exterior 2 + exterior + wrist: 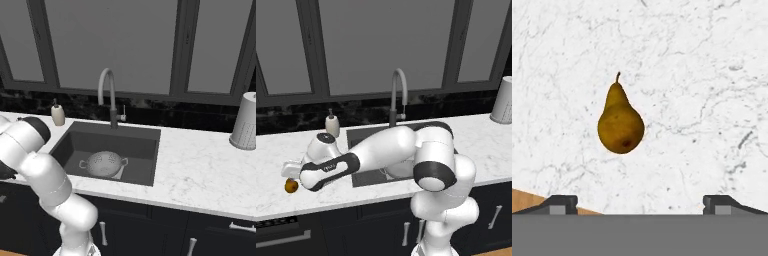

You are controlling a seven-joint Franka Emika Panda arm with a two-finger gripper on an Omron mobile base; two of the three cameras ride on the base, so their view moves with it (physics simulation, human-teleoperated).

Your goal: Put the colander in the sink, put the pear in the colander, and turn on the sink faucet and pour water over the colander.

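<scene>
The orange-brown pear lies on the white marble counter, stem pointing away, a little left of centre in the hand view. My gripper hovers above it, open, the two dark fingertips set wide apart with nothing between them. From the left base the pear shows near the counter's front edge, just under my hand. The silver colander sits upright inside the dark sink. The gooseneck faucet stands behind the basin with no water running.
A small white soap bottle stands left of the sink at the back. A white perforated canister stands at the far right of the counter. My arm stretches across the sink's front left. Dark windows run behind.
</scene>
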